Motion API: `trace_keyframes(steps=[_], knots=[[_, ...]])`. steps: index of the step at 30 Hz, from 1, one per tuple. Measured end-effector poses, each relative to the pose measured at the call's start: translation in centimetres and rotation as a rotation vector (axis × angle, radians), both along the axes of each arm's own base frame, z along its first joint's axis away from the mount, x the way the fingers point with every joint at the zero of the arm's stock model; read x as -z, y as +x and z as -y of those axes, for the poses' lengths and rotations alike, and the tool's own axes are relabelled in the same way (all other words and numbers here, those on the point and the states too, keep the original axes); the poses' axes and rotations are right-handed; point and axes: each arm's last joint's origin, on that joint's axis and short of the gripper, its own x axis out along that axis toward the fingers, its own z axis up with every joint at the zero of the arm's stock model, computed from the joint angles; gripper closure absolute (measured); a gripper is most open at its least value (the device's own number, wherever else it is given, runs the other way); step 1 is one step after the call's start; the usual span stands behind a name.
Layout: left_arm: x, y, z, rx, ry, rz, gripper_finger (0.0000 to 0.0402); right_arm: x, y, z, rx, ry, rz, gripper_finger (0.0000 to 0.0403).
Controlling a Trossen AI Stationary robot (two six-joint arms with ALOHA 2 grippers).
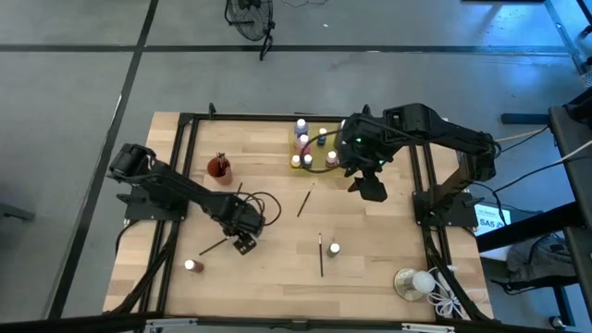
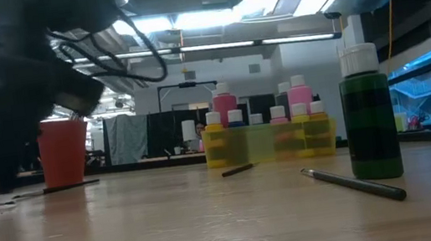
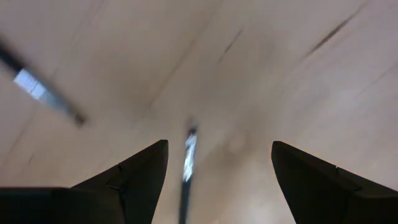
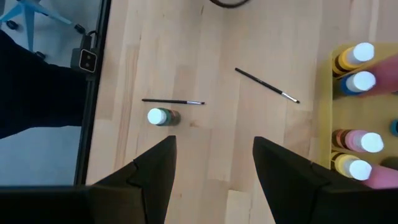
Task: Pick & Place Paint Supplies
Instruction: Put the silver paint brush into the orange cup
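Observation:
My left gripper (image 1: 243, 244) (image 3: 217, 146) points down, open, low over the near left of the table. A thin dark paintbrush (image 3: 188, 163) lies on the wood between its fingers, touching neither as far as I can see. A second brush (image 3: 43, 93) (image 1: 215, 247) lies just to its left. My right gripper (image 1: 370, 190) (image 4: 214, 140) hangs open, high beside the yellow tray (image 1: 326, 159) of white-capped bottles. On the table lie two more brushes (image 1: 302, 203) (image 1: 321, 255), and a green bottle (image 1: 333, 250) (image 2: 369, 111) and a small bottle (image 1: 191, 265) stand upright.
A red cup (image 1: 219, 169) stands at the far left. A clear dish with a white ball and cord (image 1: 413, 282) sits at the near right corner. A black cable loop (image 1: 262, 207) hangs by the left wrist. A dark frame (image 1: 185, 157) borders the table.

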Motion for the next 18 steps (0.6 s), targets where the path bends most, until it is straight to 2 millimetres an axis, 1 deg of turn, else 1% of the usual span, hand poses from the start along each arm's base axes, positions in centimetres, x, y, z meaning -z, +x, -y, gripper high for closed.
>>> trace_keyframes(steps=[3, 10, 18], knots=[[0.6, 0.6, 0.0, 0.001, 0.015, 0.026, 0.0121, 0.0, 0.0, -0.5, -0.018, 0.000, 0.000, 0.0188], [1.7, 0.8, 0.1, -0.003, 0.010, -0.033, 0.0121, 0.0, -0.1, -1.7, -0.060, -0.001, -0.008, 0.0188], [1.7, 0.3, 0.7, 0.026, 0.023, -0.052, 0.0121, 0.0, -0.2, -2.8, -0.098, -0.003, -0.008, 0.0187]])
